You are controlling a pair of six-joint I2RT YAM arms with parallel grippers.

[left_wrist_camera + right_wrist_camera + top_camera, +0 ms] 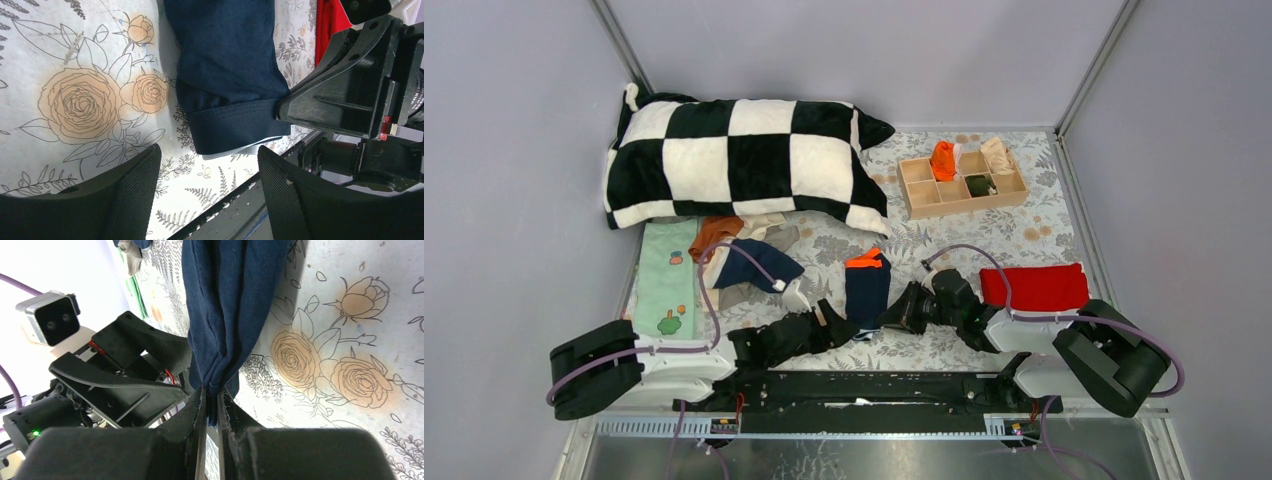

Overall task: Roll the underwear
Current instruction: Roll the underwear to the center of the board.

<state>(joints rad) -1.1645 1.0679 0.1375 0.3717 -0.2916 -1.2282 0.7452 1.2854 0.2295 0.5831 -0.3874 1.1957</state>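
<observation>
**Right gripper pinching the navy underwear, left gripper spread beside it**

At the near middle of the floral surface [1014, 235], the right gripper [210, 392] is pressed together on a bunched fold at the near end of the navy underwear [867, 288]. The left gripper [209, 150] is spread wide, and the garment's near hem lies just ahead of the gap between its fingers. Whether they touch it cannot be told.

The navy underwear is a narrow folded strip running away from the arms, with orange trim at its far end. A red cloth [1036, 287] lies to its right. A loose pile of underwear [744, 262] lies to its left. Farther back are the checked pillow [744, 160] on the left and a wooden divider box [921, 195] on the right, holding orange underwear [942, 160].
</observation>
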